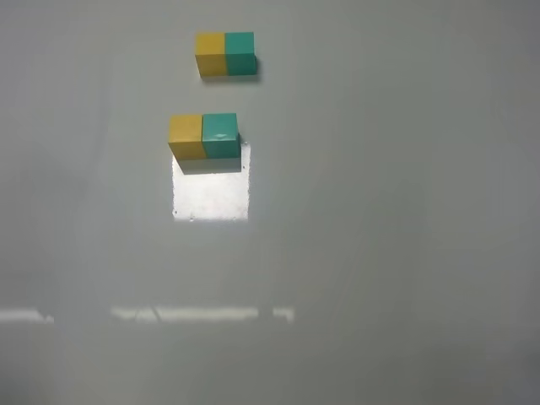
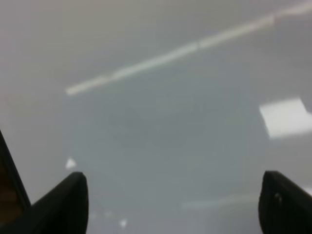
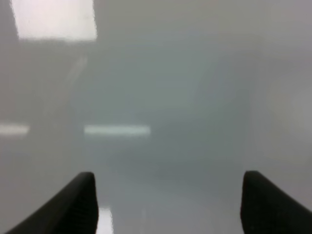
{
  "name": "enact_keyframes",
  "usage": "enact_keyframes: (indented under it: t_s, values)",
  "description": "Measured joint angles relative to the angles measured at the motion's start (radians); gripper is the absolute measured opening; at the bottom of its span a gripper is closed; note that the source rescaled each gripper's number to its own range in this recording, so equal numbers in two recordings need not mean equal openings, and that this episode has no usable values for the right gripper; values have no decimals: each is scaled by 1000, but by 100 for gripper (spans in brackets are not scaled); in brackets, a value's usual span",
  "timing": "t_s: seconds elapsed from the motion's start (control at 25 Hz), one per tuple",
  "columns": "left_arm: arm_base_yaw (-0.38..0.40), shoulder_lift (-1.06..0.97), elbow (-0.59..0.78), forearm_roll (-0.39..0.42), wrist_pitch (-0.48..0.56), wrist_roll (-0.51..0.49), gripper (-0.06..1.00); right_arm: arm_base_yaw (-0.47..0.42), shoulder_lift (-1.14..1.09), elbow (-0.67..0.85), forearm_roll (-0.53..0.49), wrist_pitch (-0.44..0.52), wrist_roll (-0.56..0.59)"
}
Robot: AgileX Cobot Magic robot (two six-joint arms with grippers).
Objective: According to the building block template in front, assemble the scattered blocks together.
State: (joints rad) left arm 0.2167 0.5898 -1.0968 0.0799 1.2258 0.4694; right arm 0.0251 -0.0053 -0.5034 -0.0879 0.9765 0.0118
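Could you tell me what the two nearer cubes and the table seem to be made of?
Yellow cube and teal-green cube: probably painted wood or plastic, with flat, even colour and only a faint sheen. Table: smooth, glossy grey surface, possibly laminate, mirroring ceiling lights.

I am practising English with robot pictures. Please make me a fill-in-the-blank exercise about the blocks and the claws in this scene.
1. In the nearer pair, the yellow cube touches the ____ cube on its right.
2. The building block template lies ____ from the camera than that nearer pair.
3. The left claw is ____, holding nothing.
4. Between the fingers of the right claw only the bare ____ shows.

Missing words: teal-green; farther; open; table
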Motion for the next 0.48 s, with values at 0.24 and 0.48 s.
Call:
enact_keyframes:
  t_s: [0.24, 0.48]
  values:
    - [84, -365, 275, -204, 4, -13, 80, 0, 0, 0, 0, 0, 0]
    - [73, -531, 395, -333, -1, -112, 80, 0, 0, 0, 0, 0, 0]
